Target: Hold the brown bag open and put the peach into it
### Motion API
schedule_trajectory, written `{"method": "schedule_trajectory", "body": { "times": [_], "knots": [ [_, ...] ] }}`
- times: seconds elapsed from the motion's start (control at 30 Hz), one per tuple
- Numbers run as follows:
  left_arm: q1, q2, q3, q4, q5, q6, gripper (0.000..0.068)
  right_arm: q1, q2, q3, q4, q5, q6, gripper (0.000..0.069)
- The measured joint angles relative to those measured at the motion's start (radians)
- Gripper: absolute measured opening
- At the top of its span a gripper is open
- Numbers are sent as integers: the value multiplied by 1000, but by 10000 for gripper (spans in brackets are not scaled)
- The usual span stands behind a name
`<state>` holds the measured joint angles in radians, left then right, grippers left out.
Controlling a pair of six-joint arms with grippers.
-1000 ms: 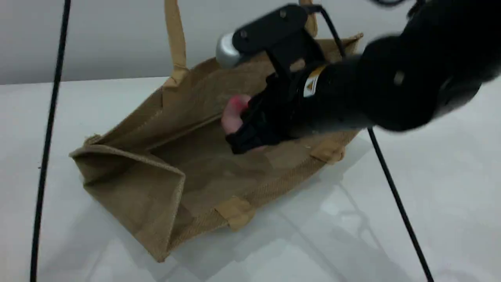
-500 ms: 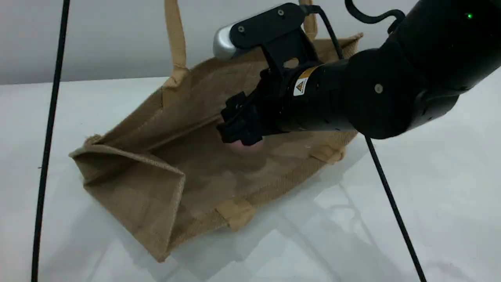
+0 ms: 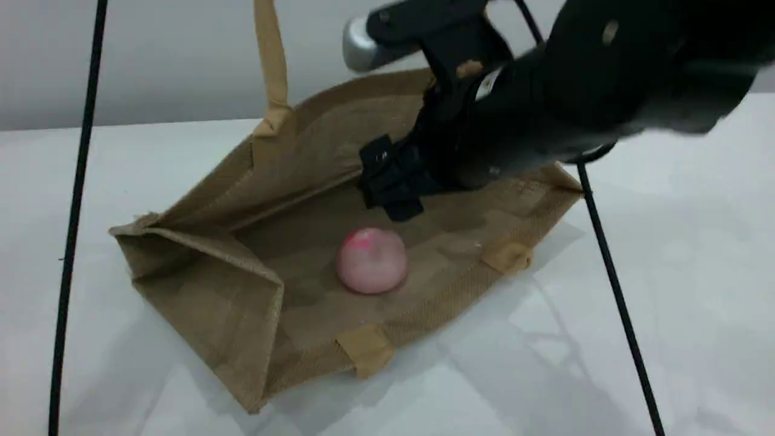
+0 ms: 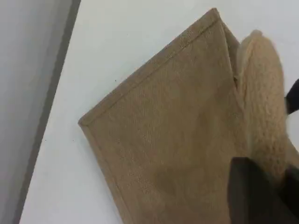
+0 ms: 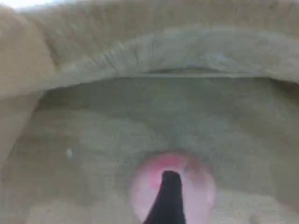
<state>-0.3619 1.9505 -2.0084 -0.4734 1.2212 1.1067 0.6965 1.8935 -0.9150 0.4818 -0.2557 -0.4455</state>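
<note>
- Two hazards from here, both judged from how things lie.
- First: slackening of the left gripper (image 4: 266, 198), clamped on the loop handle (image 4: 261, 93). Would let the raised wall of the brown bag (image 3: 200, 290) sag over the mouth and onto the right arm.
- Second: snagging the woven rim or the raised wall while backing the right gripper (image 3: 392, 181) out. Would tug the bag across the table (image 3: 666, 272) and could send the peach (image 3: 370, 260), round and free to roll, out over the near rim.
- Right gripper released, grasping nothing; exact spread of the fingers lost in blur.
- Peach inside the bag, resting on the lower wall that lies flat on the table, not far from the rim of the mouth.
- Just below the right gripper and a little nearer the camera, apart from it, not touching. In the right wrist view, directly behind the one visible fingertip (image 5: 166, 200).
</note>
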Motion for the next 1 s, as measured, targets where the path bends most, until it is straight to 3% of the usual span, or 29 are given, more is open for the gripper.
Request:
{"method": "schedule_trajectory", "body": {
  "times": [0.2,0.47,0.77,0.9,1.0],
  "knots": [
    [0,0,0,0,0,0,92,-43,-130,0,-5,148,-45,576],
    [0,0,0,0,0,0,92,-224,-262,0,-14,273,-64,576],
    [0,0,0,1,0,0,92,-417,-329,0,-16,309,-64,575],
    [0,0,0,1,0,-10,92,-429,-340,0,-16,310,-64,575],
    [0,0,0,1,0,-76,122,-429,-340,0,-17,314,-66,575]
  ]
}}
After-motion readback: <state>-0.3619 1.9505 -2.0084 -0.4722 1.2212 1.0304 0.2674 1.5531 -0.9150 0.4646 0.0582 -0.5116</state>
